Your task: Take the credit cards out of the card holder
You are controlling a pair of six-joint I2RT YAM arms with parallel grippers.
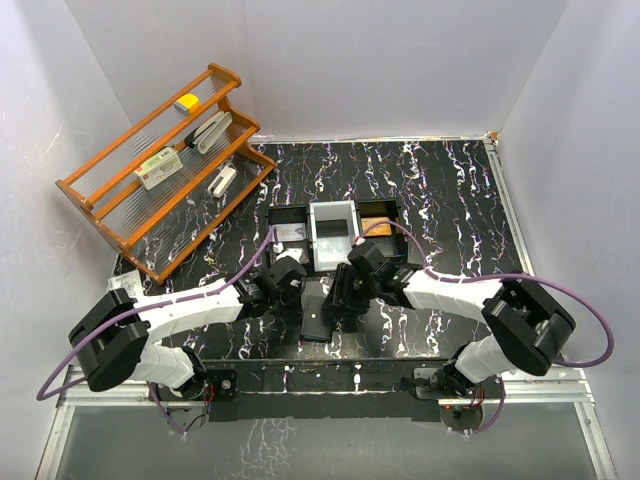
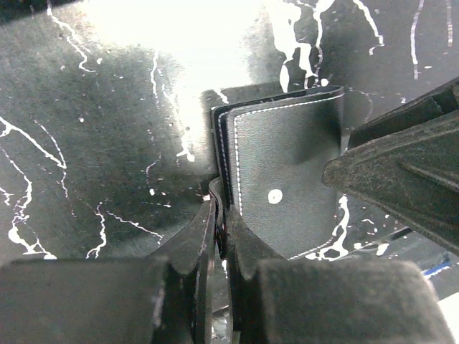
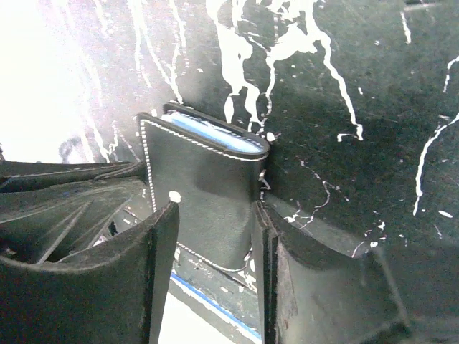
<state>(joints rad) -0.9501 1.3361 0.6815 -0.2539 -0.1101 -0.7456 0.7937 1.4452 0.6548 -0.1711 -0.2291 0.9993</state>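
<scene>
Two robot arms reached in toward each other over a black, white-veined table (image 1: 450,200). A black three-compartment tray (image 1: 283,214) sat near the middle of it.

The card holder (image 1: 318,318) was just on the near side of the tray, toward the arm bases and below the tray's middle compartment. It was folded shut, black with white stitching and one small white dot on its face. From the right wrist camera, a thin light blue strip showed between its flaps along the far edge. Whether that was lining or a card could not be told.

The left gripper (image 2: 222,208) came in from the tray's near left. Its jaws were almost pressed together, pinching one stitched side edge of the holder between the fingertips.

The right gripper (image 3: 215,215) came in from the tray's near right. Its jaws stood apart and the holder filled the gap between them. One finger (image 3: 269,265) rested against the holder's folded edge. The other crossed the holder's face just below the white dot. These jaws only bracketed the holder, without squeezing it.

A slatted wooden rack (image 1: 160,170) holding a few small items stood well off to the tray's far left.
</scene>
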